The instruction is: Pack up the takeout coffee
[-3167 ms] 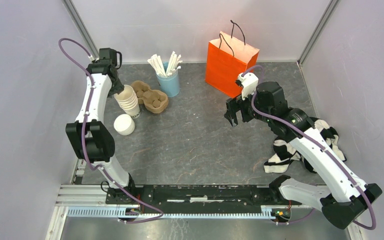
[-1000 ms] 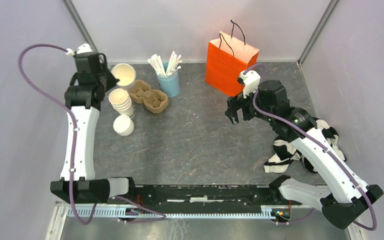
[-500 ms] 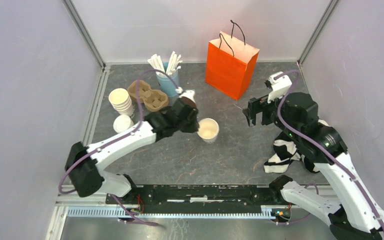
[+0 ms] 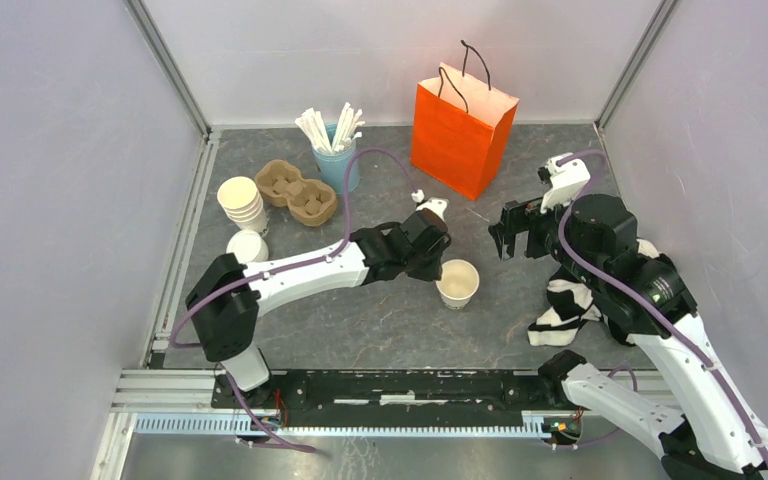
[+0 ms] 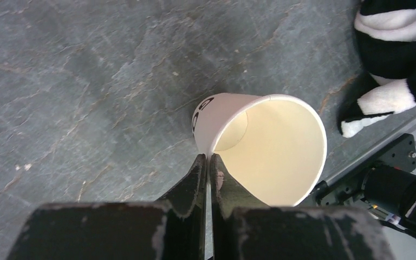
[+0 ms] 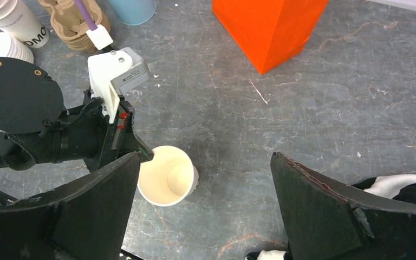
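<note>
The left claw (image 4: 438, 270) is closed almost flat on the rim of the cup (image 4: 458, 283), one finger inside and one outside, so all it has is a thin pinch of paper wall. The cup sits near the middle of the table (image 4: 360, 320), mouth up and leaning a little. I can't tell whether its base touches the slate or hangs just above it. It has no lid on; the lids (image 4: 247, 248) lie well apart at the far left, beside the stack (image 4: 240, 200). The right claw (image 4: 507, 238) is spread wide with nothing in it, hovering just beyond the cup on the side toward the bag (image 4: 460, 125). What worries me is that grip. A hold on one side of the rim lets the cup swing or twist as the arm travels, and the soft lip could crease or slide out from between the fingers. If it goes to the bag like this, the tilted cup could catch the bag's edge or handles and push the light bag over. The two arms are also close together, so a careless reach by either could knock the cup loose. And packed with no lid, I'd say the job is only half done.
</note>
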Available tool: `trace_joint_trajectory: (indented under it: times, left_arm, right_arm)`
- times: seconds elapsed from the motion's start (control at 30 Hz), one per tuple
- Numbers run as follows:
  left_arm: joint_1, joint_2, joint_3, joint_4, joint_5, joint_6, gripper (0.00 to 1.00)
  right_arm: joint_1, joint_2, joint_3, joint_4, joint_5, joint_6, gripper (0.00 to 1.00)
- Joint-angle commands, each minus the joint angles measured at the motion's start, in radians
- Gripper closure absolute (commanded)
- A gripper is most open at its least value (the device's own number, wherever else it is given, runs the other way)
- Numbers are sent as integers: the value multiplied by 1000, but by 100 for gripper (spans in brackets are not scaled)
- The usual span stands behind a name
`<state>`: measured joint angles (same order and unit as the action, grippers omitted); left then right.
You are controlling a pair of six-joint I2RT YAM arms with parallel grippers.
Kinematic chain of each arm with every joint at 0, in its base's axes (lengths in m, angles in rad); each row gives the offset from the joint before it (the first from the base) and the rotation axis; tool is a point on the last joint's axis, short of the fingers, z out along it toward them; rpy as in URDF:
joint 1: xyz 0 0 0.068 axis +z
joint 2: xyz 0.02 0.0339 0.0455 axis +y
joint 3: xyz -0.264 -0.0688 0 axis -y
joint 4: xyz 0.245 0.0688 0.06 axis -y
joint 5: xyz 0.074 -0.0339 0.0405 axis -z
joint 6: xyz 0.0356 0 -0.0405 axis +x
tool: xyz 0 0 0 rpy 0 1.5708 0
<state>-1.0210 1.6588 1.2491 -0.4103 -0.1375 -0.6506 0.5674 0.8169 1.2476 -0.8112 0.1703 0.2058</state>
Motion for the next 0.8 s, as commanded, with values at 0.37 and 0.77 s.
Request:
trace_joint_trajectory:
  times: [0.37, 0.77]
  left_arm:
    - [0, -133, 99, -212, -179, 91, 28]
    - [572, -397, -132, -392, -200, 201, 9]
  right_arm:
    - [-1, 11, -18, 28, -20, -19, 2]
    - [-1, 50, -64, 76, -70, -95, 2]
